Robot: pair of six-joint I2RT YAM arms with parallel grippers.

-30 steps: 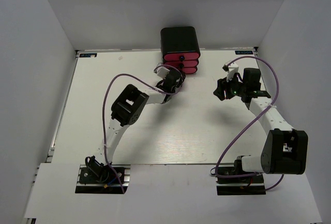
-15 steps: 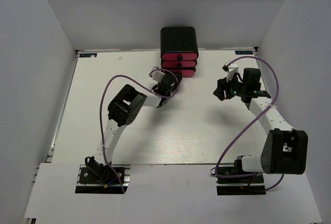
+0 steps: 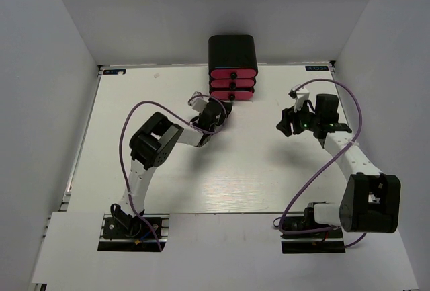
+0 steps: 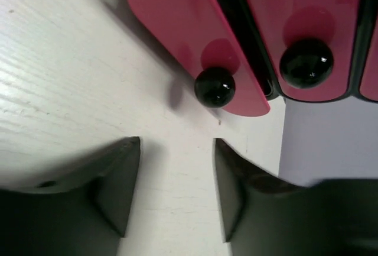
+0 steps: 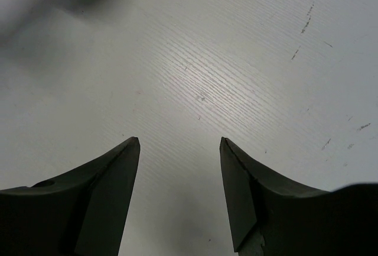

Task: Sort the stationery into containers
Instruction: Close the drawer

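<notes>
No pens show on the table [image 3: 255, 163]; the pink drawers [image 3: 232, 84] at upper centre look closed. The left gripper [image 4: 177, 143] and right gripper [image 5: 180, 143] stand open and empty, but the left one is still at work near the lowest drawer.

At the far edge of the table [image 3: 168, 170], midway across: the cabinet [image 3: 232, 49], with three drawers [image 3: 232, 84] stacked one above another in its near face and a knob [image 4: 214, 86] on the front of each. Just before the lowest drawer, slightly to its left and apart from it, over the tabletop: the left gripper [image 3: 222, 108]. Well to the right, about level with it, over bare tabletop: the right gripper [image 3: 287, 121]. Along the near edge, side by side: the left arm base [image 3: 131, 227] and the right arm base [image 3: 312, 230].
</notes>
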